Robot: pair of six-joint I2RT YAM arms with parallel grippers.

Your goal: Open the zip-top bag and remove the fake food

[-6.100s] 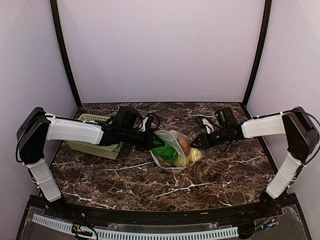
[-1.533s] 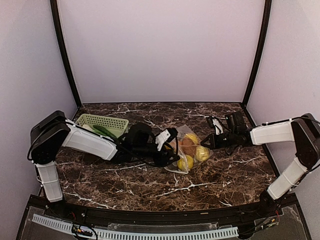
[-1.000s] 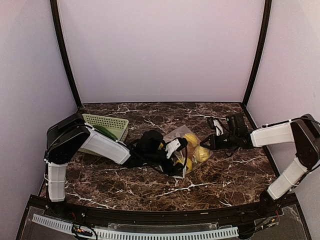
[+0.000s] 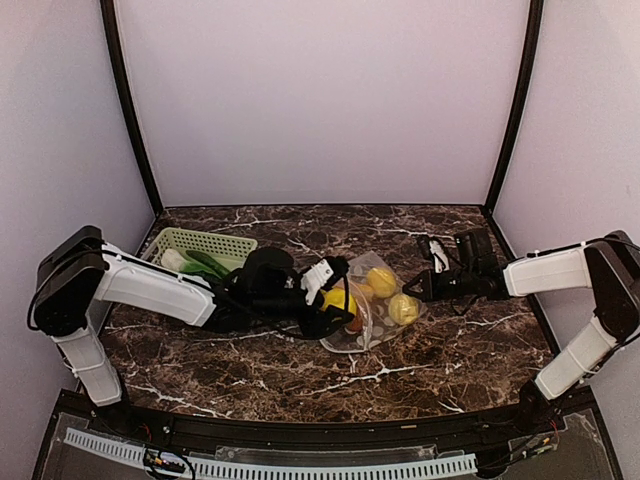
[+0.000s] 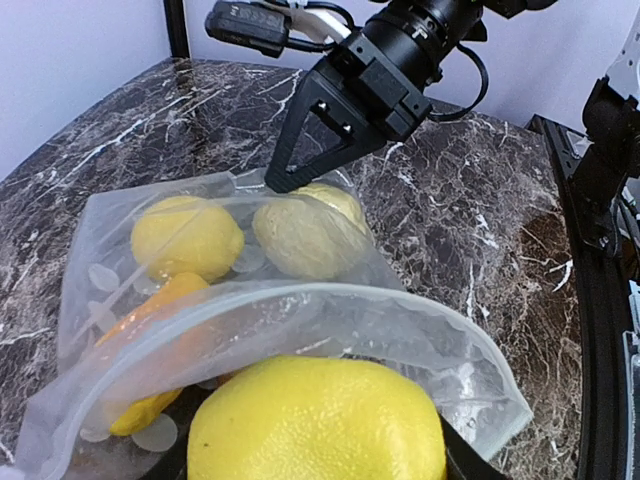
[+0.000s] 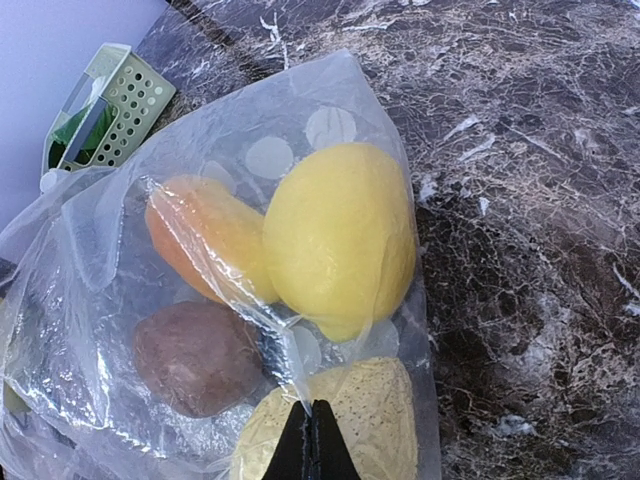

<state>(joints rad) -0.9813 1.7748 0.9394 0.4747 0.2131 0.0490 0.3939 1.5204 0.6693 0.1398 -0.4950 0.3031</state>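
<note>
Closing at the mouth of the bag (image 5: 330, 305), the left pincer (image 4: 340, 300) now grasps a lemon (image 5: 315, 420) for removal; the right pincer (image 5: 274, 183) clamps the far edge.

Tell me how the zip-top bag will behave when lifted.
Probably floppy: the zip-top bag wrinkles and drapes over the fake food. The rounded pieces lie loose inside, so they may shift and roll. Its glossy film may slip.

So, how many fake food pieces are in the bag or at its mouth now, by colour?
Yellow: 2, held lemon and bagged lemon
Pale yellow piece: 1
Orange piece: 1
Brown piece: 1
Total in or at bag: 5
</note>
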